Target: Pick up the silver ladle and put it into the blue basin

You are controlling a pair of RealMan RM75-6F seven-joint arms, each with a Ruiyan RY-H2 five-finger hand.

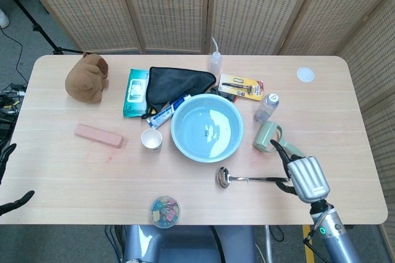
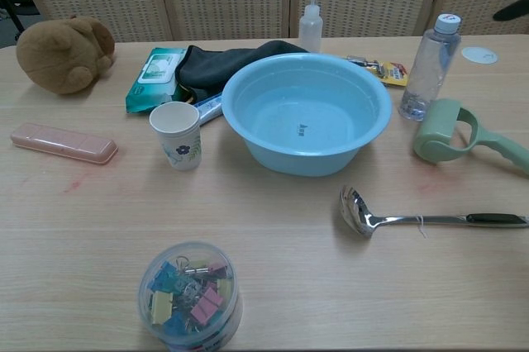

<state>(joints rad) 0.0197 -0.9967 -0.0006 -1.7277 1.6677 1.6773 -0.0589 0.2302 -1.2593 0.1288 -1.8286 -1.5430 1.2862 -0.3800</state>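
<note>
One silver ladle (image 1: 250, 179) on table, right hand (image 1: 303, 175) spread empty above its handle, labels unreadable

Both views are bright and evenly lit by soft light from above, so shadows stay short and faint, pooled close under each object. In the head view, white glare sits on the water in the blue basin (image 1: 207, 128), mostly toward 4 o'clock of its centre; the chest view shows the water with only a mild sheen. A small highlight glints on the bowl of the silver ladle (image 2: 360, 210). Focus is sharp across the table (image 1: 55, 170) in both views, with no motion blur, though the chest view bends slightly at its edges
</note>
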